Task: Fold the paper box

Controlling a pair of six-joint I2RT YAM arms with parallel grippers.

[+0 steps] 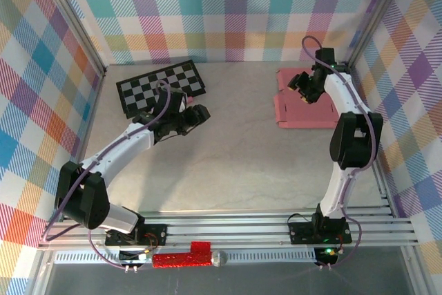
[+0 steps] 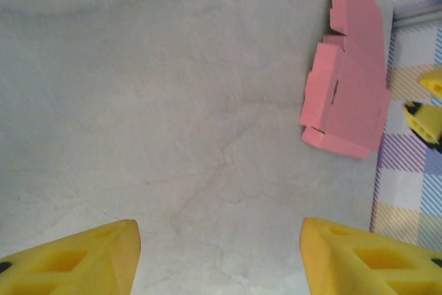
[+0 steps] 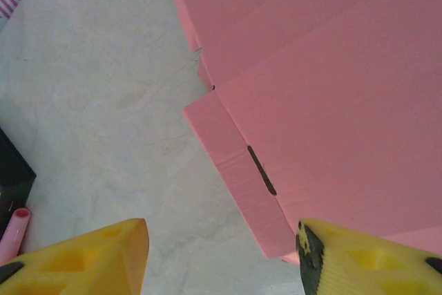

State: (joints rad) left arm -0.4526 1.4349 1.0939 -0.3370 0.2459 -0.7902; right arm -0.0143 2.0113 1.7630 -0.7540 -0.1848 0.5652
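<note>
Checkered cloth [image 1: 235,12] lines the far side and both flanks of the workspace. Inside it lies the pale, faintly veined table [image 1: 228,164].

The left arm [image 1: 119,157] reaches up and inward from the near edge, its gripper close to the board. The right arm [image 1: 343,119] stretches to the far right, with its gripper above the box.

The box [image 1: 311,117] is a pink card sheet lying on the far right part of the table, creased and spread out, with side flaps and notches along its left edge. Some of these flaps rise at an angle in the left wrist view. The right wrist view shows a crease running diagonally across the card and a narrow side flap [image 3: 238,174] pointing toward the middle of the table. A dark slot [image 3: 262,170] lies along that flap's fold.

The black-and-white board [image 1: 159,86] rests at the far left, turned at a slant and partly hidden by the left arm.

The left gripper [image 2: 221,253] is open, its yellow fingers wide apart with bare table visible between them. The right gripper [image 3: 224,257] is open too, its fingers spread and nothing held between them; one fingertip has a dark, worn-looking patch.

A glittery red roll [image 1: 183,259] lies along the near rail, between the arm bases.

The smallest loose thing is a pink cylinder [image 3: 15,231], beside a dark shape in the right wrist view.
</note>
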